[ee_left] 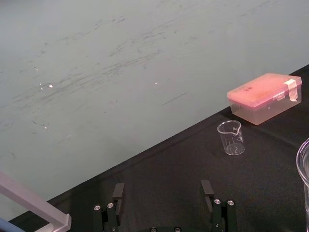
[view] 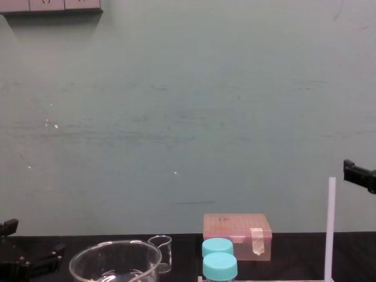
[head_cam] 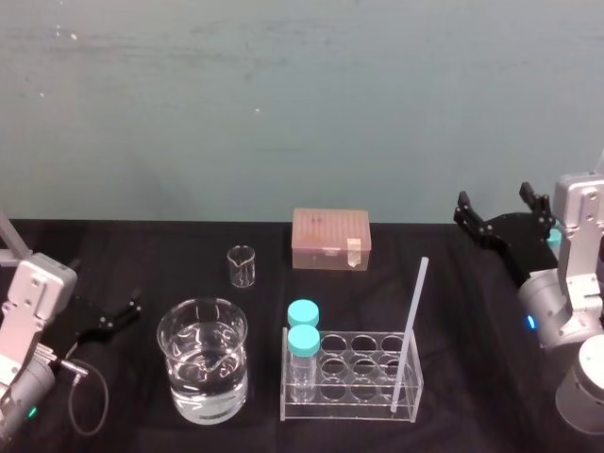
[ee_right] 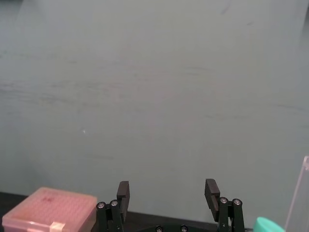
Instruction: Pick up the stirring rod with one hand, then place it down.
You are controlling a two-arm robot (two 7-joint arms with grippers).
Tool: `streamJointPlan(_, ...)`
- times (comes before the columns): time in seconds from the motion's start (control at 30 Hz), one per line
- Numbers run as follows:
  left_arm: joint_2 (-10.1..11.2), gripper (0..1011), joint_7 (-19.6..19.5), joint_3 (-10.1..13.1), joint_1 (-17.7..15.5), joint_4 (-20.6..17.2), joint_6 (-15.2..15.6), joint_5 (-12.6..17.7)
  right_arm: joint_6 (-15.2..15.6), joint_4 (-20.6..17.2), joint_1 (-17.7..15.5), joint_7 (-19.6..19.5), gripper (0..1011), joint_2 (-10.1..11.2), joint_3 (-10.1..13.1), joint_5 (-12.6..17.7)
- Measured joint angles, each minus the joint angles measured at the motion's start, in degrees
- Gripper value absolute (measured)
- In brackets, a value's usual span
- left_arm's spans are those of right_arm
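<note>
Right of desk [head_cam: 142,247]: right tool [head_cam: 497,204] spread wide, well apart from stirring rod [head_cam: 411,335] leaning in rack [head_cam: 351,375]. Left tool [head_cam: 104,287] idle, wide. Risk: skewed pinch tips rack.

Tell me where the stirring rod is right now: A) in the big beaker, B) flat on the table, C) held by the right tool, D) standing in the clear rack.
D: the stirring rod stands tilted in the clear rack's right end, apart from the open right tool.
</note>
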Motion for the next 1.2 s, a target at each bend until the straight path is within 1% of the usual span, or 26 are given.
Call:
streamJointPlan(0.13, 0.0, 1005, 0.0, 0.0, 0.0, 0.0, 0.0, 0.0, 1.1, 0.1, -0.4, 0.1, 1003, -0.2, 0.0, -0.7)
streamJointPlan(0.23, 0.0, 1005, 0.0, 0.0, 0.0, 0.0, 0.0, 0.0, 2.4, -0.1, -0.6, 1.0, 1003, -0.2, 0.2, -0.6)
streamJointPlan(1.2, 0.0, 1005, 0.0, 0.0, 0.0, 0.0, 0.0, 0.0, 1.8, 0.0, -0.5, 0.7, 1003, -0.2, 0.0, -0.7)
